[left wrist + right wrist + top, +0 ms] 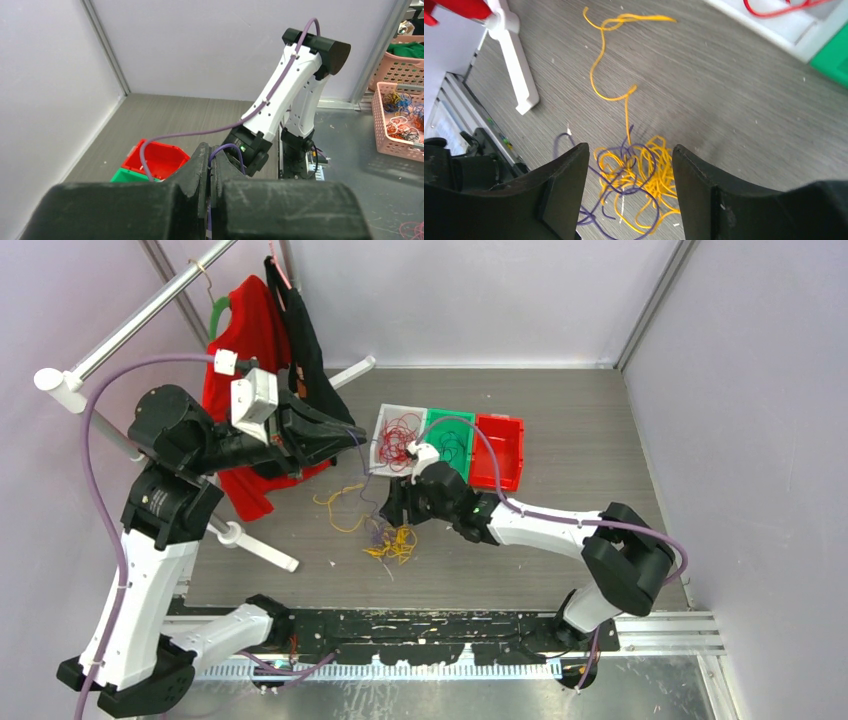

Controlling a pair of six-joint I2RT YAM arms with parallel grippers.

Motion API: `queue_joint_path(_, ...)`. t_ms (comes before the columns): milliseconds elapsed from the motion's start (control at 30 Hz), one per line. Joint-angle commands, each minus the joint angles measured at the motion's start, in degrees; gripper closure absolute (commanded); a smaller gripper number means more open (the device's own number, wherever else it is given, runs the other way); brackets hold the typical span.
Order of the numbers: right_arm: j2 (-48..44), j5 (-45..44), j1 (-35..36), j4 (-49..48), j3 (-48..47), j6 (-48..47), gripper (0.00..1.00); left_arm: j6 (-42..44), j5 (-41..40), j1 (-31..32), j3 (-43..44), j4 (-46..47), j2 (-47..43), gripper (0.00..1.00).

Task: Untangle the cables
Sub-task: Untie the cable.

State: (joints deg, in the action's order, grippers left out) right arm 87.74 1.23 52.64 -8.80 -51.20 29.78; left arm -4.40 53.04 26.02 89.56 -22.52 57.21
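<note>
Right gripper (630,152) is held with its jaws apart, poised over the yellow-and-purple tangle (636,175), which lies mid-table (560,430), just nearer than the white bin (384,410) holding red cables (400,437). Left gripper (211,165) is clamped on one purple cable (227,145) that runs up from that tangle. These cables are judged light, limp and springy, and apt to snag. A single free loop at the clump's edge is best pinched, not the whole knot.
</note>
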Motion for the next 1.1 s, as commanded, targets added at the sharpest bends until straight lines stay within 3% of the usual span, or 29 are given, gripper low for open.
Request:
queue_joint_path(0,-3.0,-1.8,-0.5,-3.7,4.0,1.6,0.34,1.8,-0.2,0.1,4.5,2.4,0.6,1.0)
queue_joint_path(467,-8.4,-5.9,-1.1,-0.8,11.3,-0.6,0.35,17.2,-8.3,0.1,15.4,7.4,5.1,1.0)
queue_joint_path(667,-19.7,-5.3,-1.2,3.3,9.0,-3.8,0.24,20.7,-9.7,0.1,19.8,7.2,7.1,1.0)
queue_joint_path(867,-27.6,3.8,-1.2,-5.1,8.7,-9.4,0.16,22.4,-10.6,0.1,22.4,6.9,8.3,1.0)
queue_joint_path(1067,-22.2,16.0,-0.4,-11.9,1.9,-9.6,0.16,23.3,-10.7,0.1,24.4,4.9,9.4,1.0)
